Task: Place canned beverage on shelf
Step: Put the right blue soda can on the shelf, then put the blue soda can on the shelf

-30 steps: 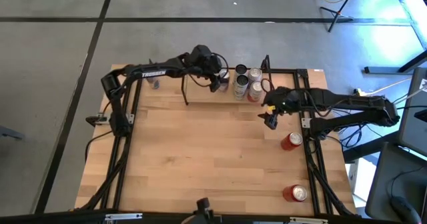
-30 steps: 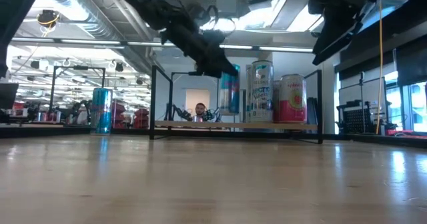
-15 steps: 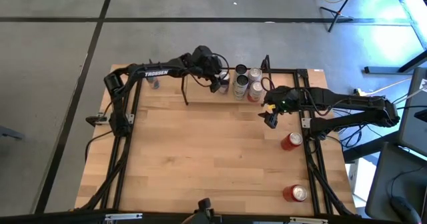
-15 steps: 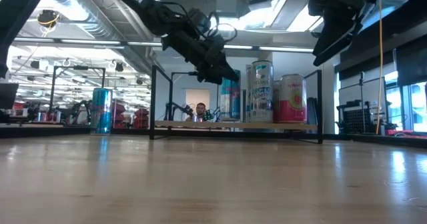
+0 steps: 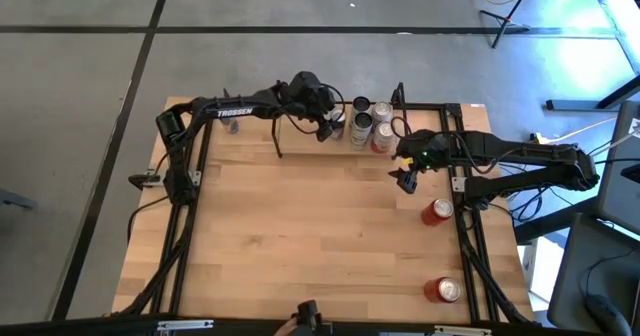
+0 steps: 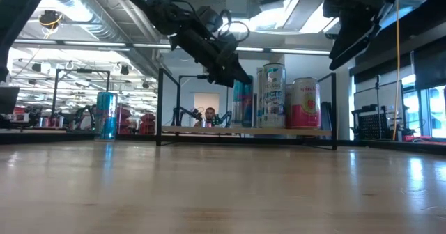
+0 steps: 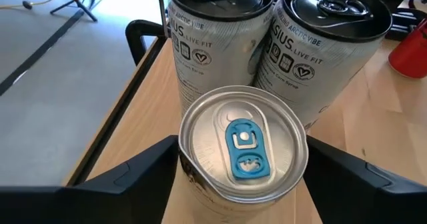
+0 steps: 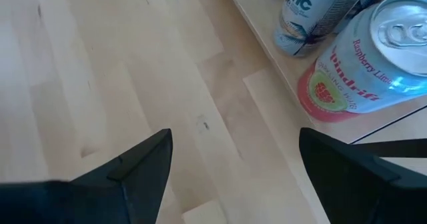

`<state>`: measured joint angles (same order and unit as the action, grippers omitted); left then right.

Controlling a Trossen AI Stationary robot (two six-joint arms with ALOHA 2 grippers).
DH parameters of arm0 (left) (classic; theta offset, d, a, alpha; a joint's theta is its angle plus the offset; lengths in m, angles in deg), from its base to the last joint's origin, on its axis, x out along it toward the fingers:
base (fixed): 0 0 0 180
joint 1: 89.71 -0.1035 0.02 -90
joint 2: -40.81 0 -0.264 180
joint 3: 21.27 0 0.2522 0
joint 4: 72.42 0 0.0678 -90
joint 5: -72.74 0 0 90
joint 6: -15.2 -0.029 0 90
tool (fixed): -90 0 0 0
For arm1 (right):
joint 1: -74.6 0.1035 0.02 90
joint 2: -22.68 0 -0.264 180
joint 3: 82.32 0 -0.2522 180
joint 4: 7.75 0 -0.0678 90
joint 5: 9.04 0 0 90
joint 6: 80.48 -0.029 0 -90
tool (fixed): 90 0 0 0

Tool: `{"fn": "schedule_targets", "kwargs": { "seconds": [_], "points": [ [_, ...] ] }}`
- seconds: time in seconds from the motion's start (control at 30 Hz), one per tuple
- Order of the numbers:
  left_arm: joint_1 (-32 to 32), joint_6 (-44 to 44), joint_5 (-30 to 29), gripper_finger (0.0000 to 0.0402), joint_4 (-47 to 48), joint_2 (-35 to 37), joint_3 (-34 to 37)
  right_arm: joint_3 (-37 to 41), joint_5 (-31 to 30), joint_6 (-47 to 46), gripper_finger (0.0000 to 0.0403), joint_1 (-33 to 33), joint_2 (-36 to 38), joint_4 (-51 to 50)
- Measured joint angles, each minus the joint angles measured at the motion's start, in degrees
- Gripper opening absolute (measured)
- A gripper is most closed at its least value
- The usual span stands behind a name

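My left gripper [image 5: 334, 126] is at the shelf [image 6: 188, 130], a low light-wood plank with black wire end frames at the table's far side. It is opening around a silver-and-blue can with a blue tab [image 7: 243, 151]. That can [image 6: 242, 103] is upright beside two tall white cans [image 7: 220, 44] and a pink can [image 6: 304, 103] standing on the plank. My right gripper [image 5: 405, 181] is open and empty above the table, near the shelf's right end; the pink can [image 8: 363, 71] shows beyond its fingers. My left gripper has the blue-tab can loosely between its two fingers, one on each side of the upper wall just under the rim [image 7: 181, 159]. The fingers [image 7: 133, 174] slant down from the table's left. The can is upright, its base [image 6: 242, 125] at the plank.
A blue can [image 6: 106, 114] stands on the table left of the shelf. Two red cans [image 5: 437, 211] [image 5: 443, 289] stand near the table's right edge. Black rails run along the table's sides. The middle and near part of the wooden top [image 5: 300, 236] is bare.
My left gripper has gone down a little with the blue-tab can, which now stands close against the white cans on the shelf.
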<state>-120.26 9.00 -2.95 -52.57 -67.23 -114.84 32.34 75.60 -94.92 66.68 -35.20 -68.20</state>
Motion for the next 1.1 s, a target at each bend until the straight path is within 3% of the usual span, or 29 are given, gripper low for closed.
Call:
{"fn": "schedule_targets", "kwargs": {
  "seconds": [0.27, 0.53, 0.7, 0.9, 1.1],
  "points": [
    [-0.1, 0.1, -0.6, 0.0324, 0.2, 4.3, 0.0, 0.0, 0.7, 0.0, 0.031, 0.0, 0.0, -0.3],
    [0.3, 1.5, -4.9, 0.0326, 6.4, 16.0, 0.0, 0.0, 2.0, 0.0, 0.031, 0.0, 0.0, -0.2],
    [1.7, 9.8, -17.8, 0.0325, 20.8, 24.7, 0.0, 0.0, 2.0, -0.1, 0.031, 0.0, 0.0, 0.1],
    [0.7, 28.1, -35.2, 0.0321, 45.4, 33.2, 0.0, 0.0, 2.0, -0.1, 0.031, 0.0, 0.0, 0.5],
    [-6.1, 43.1, -39.3, 0.0321, 66.2, 34.5, 0.1, 0.0, 2.0, -0.1, 0.031, 0.0, 0.0, 2.2]
  ]
}}
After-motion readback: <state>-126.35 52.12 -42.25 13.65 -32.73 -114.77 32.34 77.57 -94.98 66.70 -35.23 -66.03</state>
